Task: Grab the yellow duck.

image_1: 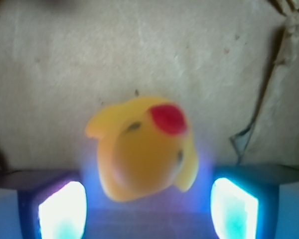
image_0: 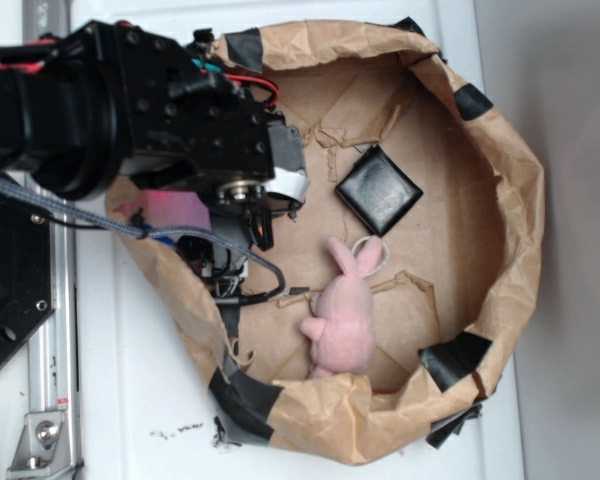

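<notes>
Glowing pads (image_1: 62, 211) fill the bottom corners of the wrist view, one at each side, and the duck (image_1: 142, 149) sits between them, blurred and very close, its red patch turned up. Clear gaps show between the duck and either pad, so the gripper (image_1: 147, 211) stands wide with nothing clamped. Brown paper lies beneath the duck. From the exterior view, the arm (image_0: 130, 110) reaches over the left rim of a paper nest (image_0: 515, 200) and hides the duck. Inside the nest, a pink bunny (image_0: 342, 320) lies near the lower wall, with a black square (image_0: 378, 190) just above its ears.
</notes>
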You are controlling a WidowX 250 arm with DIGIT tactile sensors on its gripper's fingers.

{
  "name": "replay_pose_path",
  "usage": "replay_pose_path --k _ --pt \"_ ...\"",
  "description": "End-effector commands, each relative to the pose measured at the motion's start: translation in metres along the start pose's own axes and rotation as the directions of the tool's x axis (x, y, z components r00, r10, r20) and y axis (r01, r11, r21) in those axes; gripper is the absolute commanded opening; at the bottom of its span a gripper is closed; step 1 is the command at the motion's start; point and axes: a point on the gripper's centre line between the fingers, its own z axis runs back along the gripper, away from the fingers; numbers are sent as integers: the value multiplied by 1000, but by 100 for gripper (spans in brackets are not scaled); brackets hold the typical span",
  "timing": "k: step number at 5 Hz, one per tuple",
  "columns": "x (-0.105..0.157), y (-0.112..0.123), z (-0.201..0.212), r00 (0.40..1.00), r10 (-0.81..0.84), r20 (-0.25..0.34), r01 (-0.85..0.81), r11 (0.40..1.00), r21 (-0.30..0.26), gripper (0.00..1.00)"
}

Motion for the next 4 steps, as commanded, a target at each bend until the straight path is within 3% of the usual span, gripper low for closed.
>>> replay_pose_path --k 1,2,4 --pt "12 -6 -13 999 1 38 0 999 -46 100" --pt "10 -6 -15 999 10 48 -7 998 -61 0" --pt "9 -6 -10 998 11 60 -8 998 -56 0"
